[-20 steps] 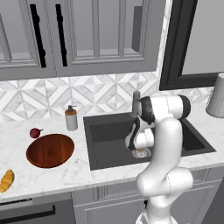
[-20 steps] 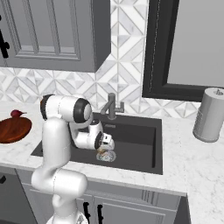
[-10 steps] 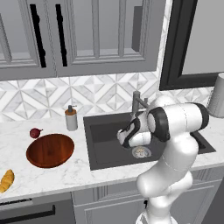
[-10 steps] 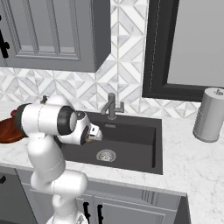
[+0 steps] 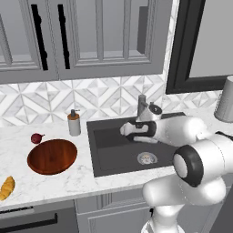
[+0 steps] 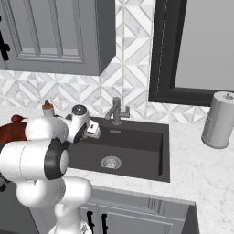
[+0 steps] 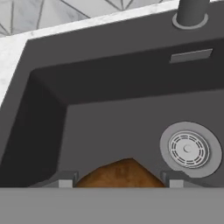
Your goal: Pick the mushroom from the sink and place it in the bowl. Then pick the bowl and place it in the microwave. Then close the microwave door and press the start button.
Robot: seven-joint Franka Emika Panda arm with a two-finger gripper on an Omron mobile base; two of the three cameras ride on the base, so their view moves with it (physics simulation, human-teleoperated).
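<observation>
the small tan-brown mushroom (image 7: 121,174) sits pinched between the fingertips of the white arm's two-finger gripper (image 7: 120,181), above the dark grey rectangular sink (image 7: 109,105). judged light, soft, bruisable; a gentle hold across the cap suits.

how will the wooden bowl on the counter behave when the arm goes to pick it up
The bowl looks wide, shallow and rigid, so it probably won't flex or tip easily. Its glossy finish suggests the rim could be slippery in a two-finger pinch. Being broad, it may tilt if gripped at one edge.
</observation>
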